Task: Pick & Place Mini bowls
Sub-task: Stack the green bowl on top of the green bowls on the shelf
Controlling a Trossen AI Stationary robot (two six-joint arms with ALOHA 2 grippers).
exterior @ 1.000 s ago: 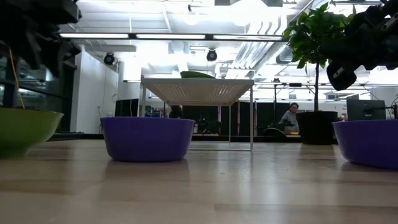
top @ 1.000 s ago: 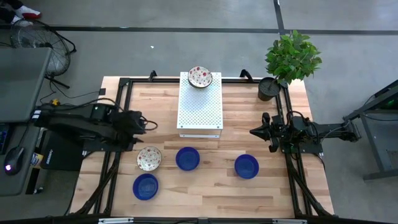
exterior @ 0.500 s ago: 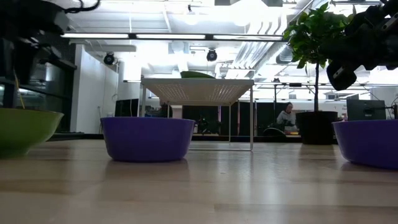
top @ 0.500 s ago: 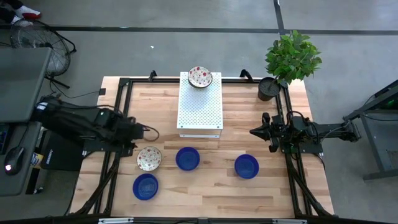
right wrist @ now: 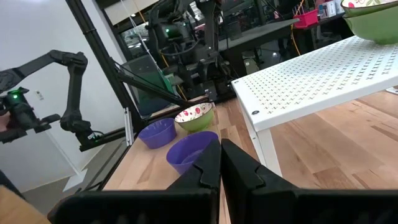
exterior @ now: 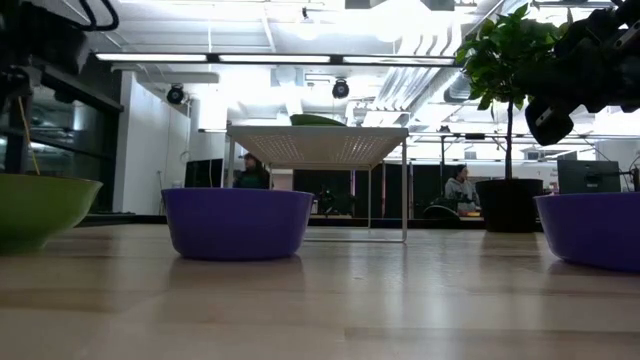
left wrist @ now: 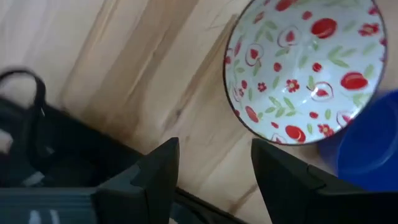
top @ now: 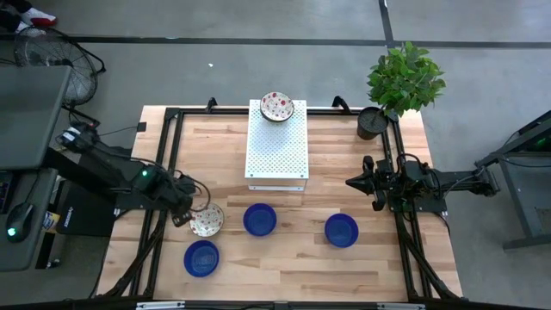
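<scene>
Now the left gripper point(left wrist: 211, 171), open and empty, hangs just beside the floral bowl point(left wrist: 305, 68) on the surface point(top: 284, 258), probably lining up for its rim; right gripper point(right wrist: 219, 163) waits closed, well apart.

A glossy blue-purple round mini bowl point(exterior: 237, 222) is sitting on the pale wooden table point(exterior: 320, 305), left of centre. A green-sided bowl point(exterior: 42, 207) is showing partly at the left edge, and a second blue-purple bowl point(exterior: 592, 228) is showing partly at the right edge. Behind them a white perforated metal stand point(exterior: 318, 145) is standing on thin legs. A leafy green plant in a dark pot point(exterior: 508, 120) is rising at the right, with a dark end effector point(exterior: 560, 100) hanging beside it. Two people are sitting far back in the room.
</scene>
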